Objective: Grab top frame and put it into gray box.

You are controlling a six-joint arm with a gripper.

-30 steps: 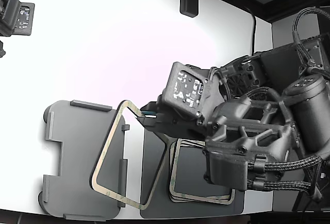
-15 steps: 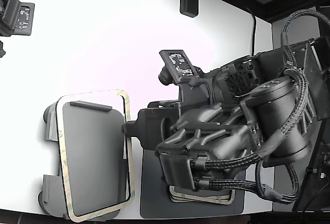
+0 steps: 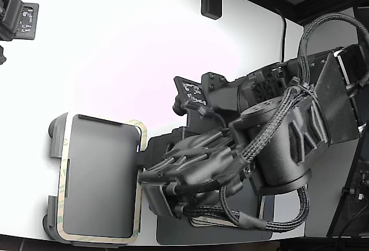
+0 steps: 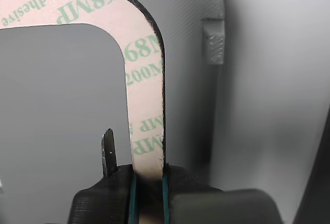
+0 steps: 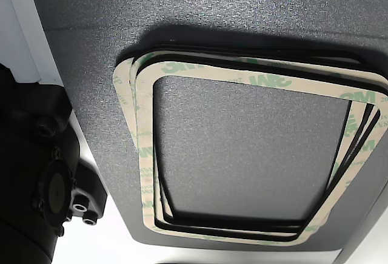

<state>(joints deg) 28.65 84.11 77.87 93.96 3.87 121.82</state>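
Gripper (image 4: 148, 183) pinching one side of the top frame (image 3: 64, 147) — which lies over the gray box (image 3: 98, 176), not yet seated. Behind the jaws, the arm hides most of the spare frames (image 5: 145, 155) on the dark mat (image 5: 242, 148).

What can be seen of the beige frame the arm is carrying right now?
The thin, flat beige rounded-rectangle frame, printed with green lettering and dark along its outer edge, has a wide open centre. It lies roughly level over the light gray shallow tray, its outline about matching the tray's rim. The gripper clamps one side strip between its jaws. It is not yet seated in the tray.
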